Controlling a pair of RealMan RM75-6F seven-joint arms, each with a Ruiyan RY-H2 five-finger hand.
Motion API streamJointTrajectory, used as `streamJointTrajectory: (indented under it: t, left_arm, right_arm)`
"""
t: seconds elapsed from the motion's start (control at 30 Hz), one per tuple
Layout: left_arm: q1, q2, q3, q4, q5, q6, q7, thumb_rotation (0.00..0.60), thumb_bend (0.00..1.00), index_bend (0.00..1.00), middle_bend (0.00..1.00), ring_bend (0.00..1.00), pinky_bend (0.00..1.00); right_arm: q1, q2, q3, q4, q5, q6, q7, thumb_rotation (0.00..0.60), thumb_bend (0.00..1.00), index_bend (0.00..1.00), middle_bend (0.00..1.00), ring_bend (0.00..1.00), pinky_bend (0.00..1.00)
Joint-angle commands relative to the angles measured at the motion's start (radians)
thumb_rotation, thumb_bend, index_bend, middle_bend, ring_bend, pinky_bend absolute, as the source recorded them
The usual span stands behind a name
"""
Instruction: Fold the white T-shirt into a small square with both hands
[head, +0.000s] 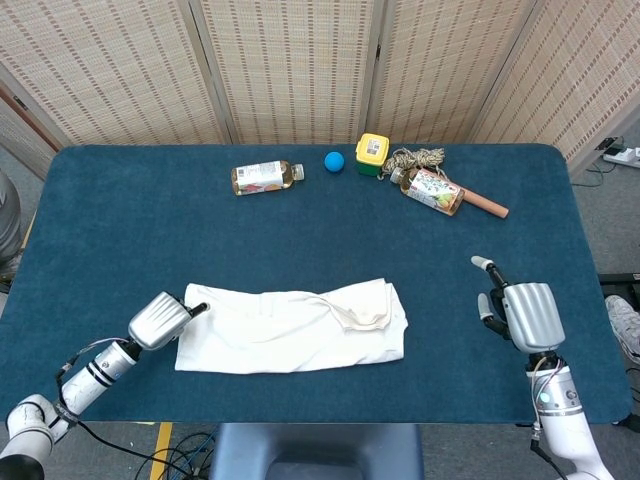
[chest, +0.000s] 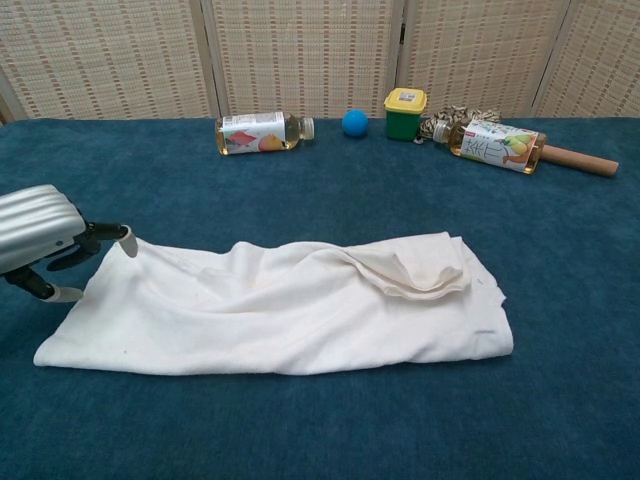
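— Blue table (head: 120, 220), item one: where's your white T-shirt (head: 290, 328)?
— Near centre, folded into a strip.
— Your hands?
— Left hand (head: 160, 320) touches its left end, fingers apart; right hand (head: 522, 312) well right, fingers spread.

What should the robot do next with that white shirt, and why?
Probably close the left hand on the white T-shirt's far left corner. Its fingertip sits right at that corner but grips nothing yet, while the right hand hovers open, well clear of the cloth's right end.
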Motion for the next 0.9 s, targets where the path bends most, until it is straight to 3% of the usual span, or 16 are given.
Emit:
streamJointTrajectory:
  t: [0.03, 0.9]
  left_arm:
    - [-0.001, 0.003, 0.001, 0.007, -0.007, -0.009, 0.001, 0.600, 0.12, 0.37, 0.87, 0.81, 0.90]
    - [-0.021, -0.032, 0.025, -0.041, -0.028, -0.025, -0.048, 0.600, 0.11, 0.40, 0.87, 0.81, 0.90]
  right_arm:
    - [-0.003, 0.001, 0.002, 0.001, -0.001, 0.002, 0.002, 0.600, 0.54, 0.19, 0.93, 0.94, 1.00]
    - [-0.035, 0.003, 0.017, 0.008, -0.002, 0.010, 0.030, 0.600, 0.54, 0.19, 0.93, 0.95, 1.00]
